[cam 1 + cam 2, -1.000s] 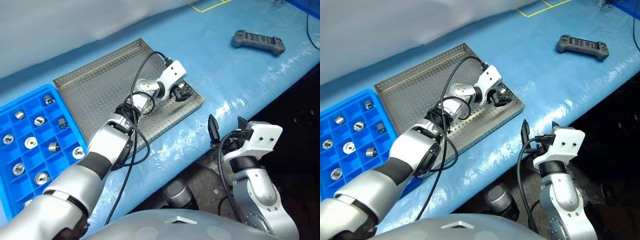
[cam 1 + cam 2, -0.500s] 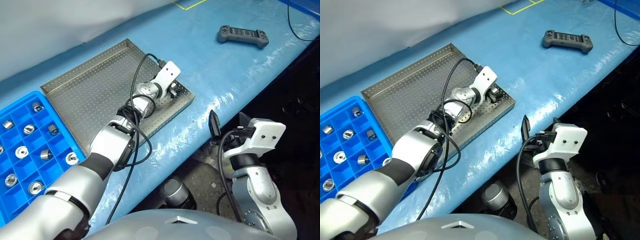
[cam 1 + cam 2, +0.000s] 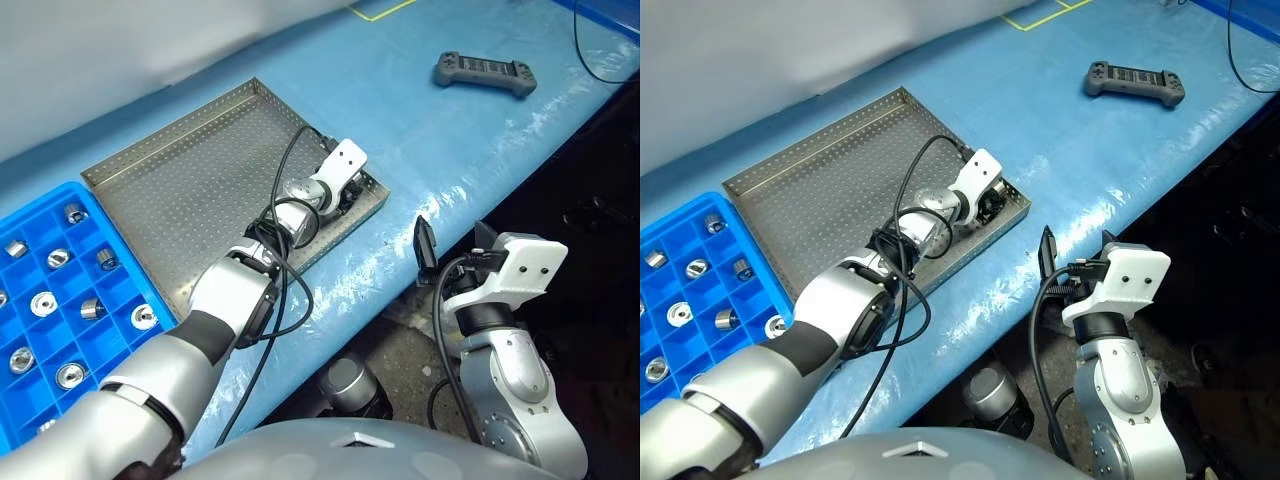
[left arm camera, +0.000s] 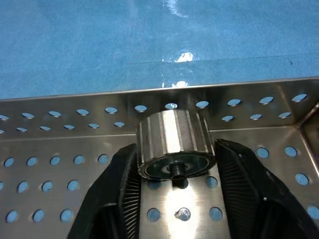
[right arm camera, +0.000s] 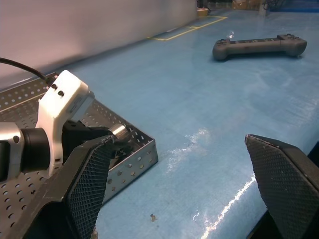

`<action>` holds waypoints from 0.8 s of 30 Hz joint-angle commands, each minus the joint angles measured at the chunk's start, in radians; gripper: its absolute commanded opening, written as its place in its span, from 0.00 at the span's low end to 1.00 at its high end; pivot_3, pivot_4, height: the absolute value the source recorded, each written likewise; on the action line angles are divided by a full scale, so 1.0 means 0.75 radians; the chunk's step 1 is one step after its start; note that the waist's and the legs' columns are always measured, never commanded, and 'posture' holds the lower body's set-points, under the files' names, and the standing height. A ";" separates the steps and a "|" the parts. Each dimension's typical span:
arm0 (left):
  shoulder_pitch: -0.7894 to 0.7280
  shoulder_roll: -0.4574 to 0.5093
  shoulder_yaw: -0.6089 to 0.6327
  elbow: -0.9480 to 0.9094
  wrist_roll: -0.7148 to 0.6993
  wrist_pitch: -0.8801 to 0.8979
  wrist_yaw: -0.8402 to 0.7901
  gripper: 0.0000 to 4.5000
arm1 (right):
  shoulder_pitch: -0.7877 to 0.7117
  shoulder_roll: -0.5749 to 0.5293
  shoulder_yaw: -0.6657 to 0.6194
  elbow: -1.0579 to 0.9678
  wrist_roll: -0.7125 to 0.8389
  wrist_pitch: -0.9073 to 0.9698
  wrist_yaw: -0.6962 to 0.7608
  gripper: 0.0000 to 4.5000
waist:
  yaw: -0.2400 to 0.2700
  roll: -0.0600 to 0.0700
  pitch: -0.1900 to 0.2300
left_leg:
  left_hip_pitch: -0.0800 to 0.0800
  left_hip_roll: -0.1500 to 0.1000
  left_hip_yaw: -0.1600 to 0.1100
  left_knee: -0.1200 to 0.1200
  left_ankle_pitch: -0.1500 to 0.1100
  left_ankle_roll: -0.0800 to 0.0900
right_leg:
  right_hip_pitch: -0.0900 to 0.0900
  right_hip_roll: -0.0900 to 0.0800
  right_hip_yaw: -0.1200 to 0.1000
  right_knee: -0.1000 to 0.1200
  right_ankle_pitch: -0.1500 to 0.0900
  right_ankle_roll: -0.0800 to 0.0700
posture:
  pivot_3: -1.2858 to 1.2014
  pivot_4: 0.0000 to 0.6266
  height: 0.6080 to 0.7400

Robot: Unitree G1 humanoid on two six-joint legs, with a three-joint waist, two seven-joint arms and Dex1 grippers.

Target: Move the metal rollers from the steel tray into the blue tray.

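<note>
No writing shows; left tool (image 4: pixel 174 199) clamps a metal roller (image 4: pixel 174 149), right tool (image 5: pixel 189 184) spread apart.

The bright blue plastic compartment tray (image 3: pixel 60 290) is cut off by the left edge of both head views, so its full extent and the count of small shiny metal rollers (image 3: pixel 143 317) in it cannot be told. In the head views the left pincer (image 3: pixel 347 194) is largely hidden behind its own white wrist housing at the near right corner of the grey perforated steel tray (image 3: pixel 170 180), and the ribbed metal roller (image 4: pixel 175 144) it clamps is too small there to make out. In the right wrist view the lower parts of the black fingers (image 5: pixel 286 174) are cut off by the frame's lower edge.
</note>
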 commanded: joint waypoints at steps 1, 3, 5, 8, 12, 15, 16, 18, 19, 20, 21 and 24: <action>0.000 0.031 0.061 -0.068 -0.039 -0.004 0.023 0.37 | -0.021 0.003 -0.005 0.003 0.003 -0.009 0.012 1.00 | 0.000 0.000 0.000 | 0.000 0.000 0.000 0.000 0.000 0.000 | 0.000 0.000 0.000 0.000 0.000 0.000 | 0.26 0.24 1.00; 0.007 0.054 0.089 -0.116 -0.062 -0.015 0.022 0.37 | -0.042 -0.005 -0.001 0.016 0.005 -0.001 0.022 1.00 | 0.004 0.000 0.000 | 0.000 0.000 0.000 0.000 0.000 0.000 | 0.000 0.000 0.000 0.000 0.000 0.000 | 0.27 0.24 1.00; 0.025 0.075 0.140 -0.201 -0.111 -0.019 0.020 0.37 | -0.065 -0.010 0.000 0.028 0.012 0.005 0.031 1.00 | 0.013 -0.001 0.000 | 0.000 0.000 0.001 0.000 0.000 0.000 | 0.000 0.000 0.001 0.001 0.000 0.000 | 0.28 0.24 1.00; 0.120 0.111 0.227 -0.480 -0.210 -0.045 0.000 0.37 | -0.103 -0.021 0.009 0.047 0.019 0.024 0.050 1.00 | 0.033 -0.001 0.001 | 0.000 0.000 0.001 0.000 0.000 0.000 | 0.000 0.000 0.001 0.001 0.000 0.000 | 0.30 0.24 1.00; 0.343 0.167 0.288 -1.006 -0.287 0.026 0.049 0.37 | -0.175 -0.041 0.033 0.086 0.037 0.055 0.096 1.00 | 0.080 0.000 0.000 | 0.001 0.001 0.002 -0.001 0.000 0.000 | -0.001 0.000 0.003 0.004 0.001 0.000 | 0.33 0.24 1.00; 0.586 0.238 0.323 -1.499 -0.313 0.157 0.102 0.37 | -0.310 -0.069 0.079 0.168 0.063 0.086 0.165 1.00 | 0.123 0.000 0.000 | 0.002 0.002 0.002 0.000 0.000 0.000 | -0.002 0.001 0.004 0.007 0.001 0.000 | 0.35 0.24 1.00; 0.656 0.261 0.333 -1.629 -0.320 0.203 0.117 0.37 | -0.354 -0.080 0.095 0.196 0.072 0.096 0.192 1.00 | 0.141 0.000 0.000 | 0.003 0.002 0.002 0.001 0.000 0.000 | -0.002 0.001 0.005 0.008 0.001 -0.001 | 0.36 0.24 1.00; 0.740 0.291 0.332 -1.786 -0.325 0.272 0.141 0.37 | -0.403 -0.099 0.107 0.228 0.088 0.106 0.231 1.00 | 0.204 0.000 0.000 | 0.003 0.002 0.001 0.002 0.000 0.000 | -0.002 0.002 0.004 0.010 0.001 -0.001 | 0.38 0.24 1.00; 0.811 0.317 0.342 -1.895 -0.325 0.306 0.150 0.37 | -0.450 -0.113 0.129 0.264 0.093 0.111 0.266 1.00 | 0.242 0.000 0.000 | 0.003 0.001 0.000 0.002 0.000 0.000 | -0.001 0.002 0.003 0.010 0.001 -0.001 | 0.39 0.24 1.00; 0.861 0.335 0.347 -1.973 -0.325 0.335 0.158 0.37 | -0.482 -0.124 0.142 0.290 0.096 0.113 0.292 1.00 | 0.271 0.000 0.000 | 0.002 0.001 -0.002 0.003 0.001 0.000 | -0.001 0.002 0.001 0.010 0.001 -0.001 | 0.40 0.24 1.00; 0.936 0.354 0.367 -2.079 -0.327 0.373 0.177 0.37 | -0.536 -0.148 0.174 0.332 0.097 0.113 0.342 1.00 | 0.305 0.000 0.000 | 0.002 0.001 -0.002 0.003 0.000 0.000 | -0.001 0.002 0.002 0.010 0.002 -0.001 | 0.41 0.24 1.00; 1.106 0.384 0.407 -2.303 -0.332 0.467 0.219 0.37 | -0.668 -0.187 0.236 0.451 0.101 0.094 0.454 1.00 | 0.407 0.001 0.000 | 0.002 0.001 -0.003 0.003 0.000 0.000 | -0.002 0.002 0.001 0.008 0.005 -0.008 | 0.45 0.24 1.00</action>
